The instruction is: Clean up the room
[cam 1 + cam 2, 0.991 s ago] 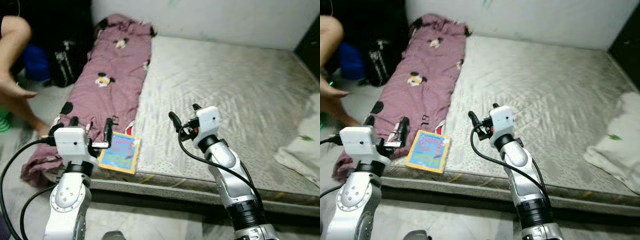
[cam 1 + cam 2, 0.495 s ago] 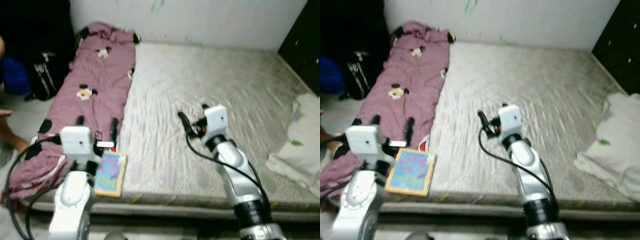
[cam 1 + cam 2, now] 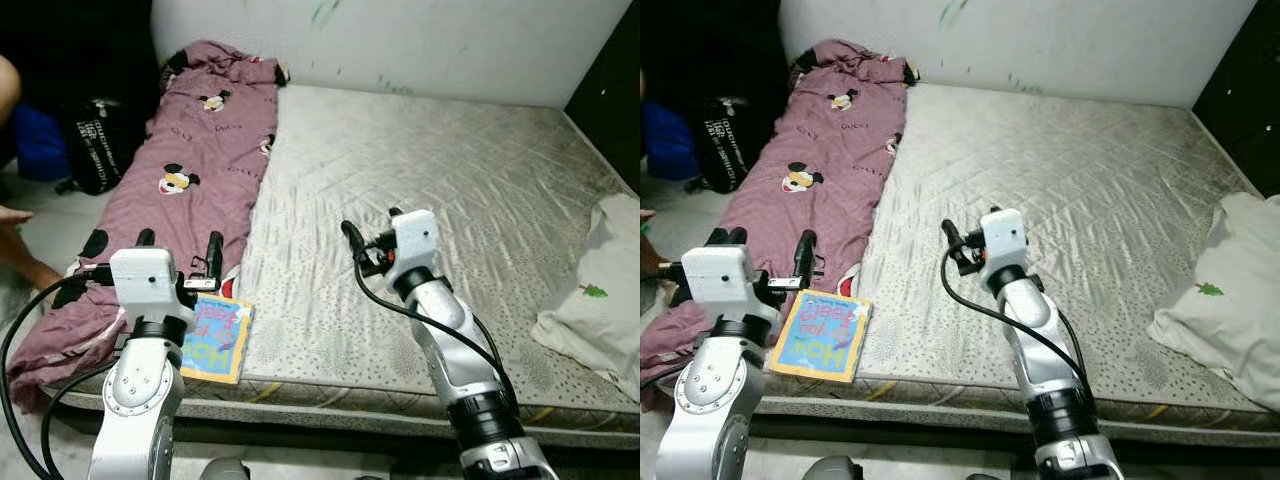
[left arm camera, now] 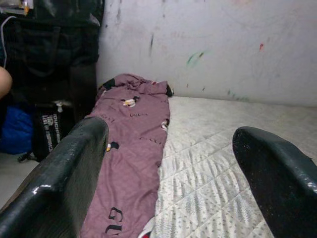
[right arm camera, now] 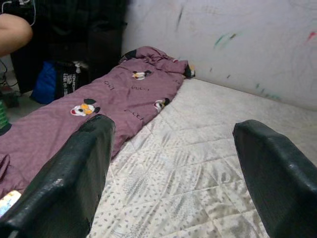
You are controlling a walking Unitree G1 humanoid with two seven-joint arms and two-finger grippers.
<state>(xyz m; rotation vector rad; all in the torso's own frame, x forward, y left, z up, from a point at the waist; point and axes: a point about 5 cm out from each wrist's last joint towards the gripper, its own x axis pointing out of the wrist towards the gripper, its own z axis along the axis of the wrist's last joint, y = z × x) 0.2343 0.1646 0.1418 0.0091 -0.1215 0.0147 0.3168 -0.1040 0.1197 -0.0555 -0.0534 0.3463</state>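
Observation:
A mauve blanket (image 3: pixel 200 150) printed with cartoon mice lies along the left side of a bare grey mattress (image 3: pixel 480 170); its near end hangs over the mattress corner. A colourful children's book (image 3: pixel 215 335) lies flat at the front left edge of the mattress, beside the blanket. My left gripper (image 3: pixel 180 255) hovers open just above the book's far edge and the blanket, nothing between its fingers (image 4: pixel 64 188). Over the middle of the mattress my right gripper (image 3: pixel 370 228) is held open and empty, fingers (image 5: pixel 64 183) pointing toward the blanket.
A crumpled white pillow (image 3: pixel 600 290) lies at the mattress's right edge. On the floor to the left stand a black bag (image 3: pixel 95 140) and something blue, and a person's leg (image 3: pixel 25 268) reaches in. A white wall closes the back.
The whole picture has shifted and sharpened, so the camera moved. Both grippers stay open in much the same pose over the mattress front. The book and blanket lie where they were.

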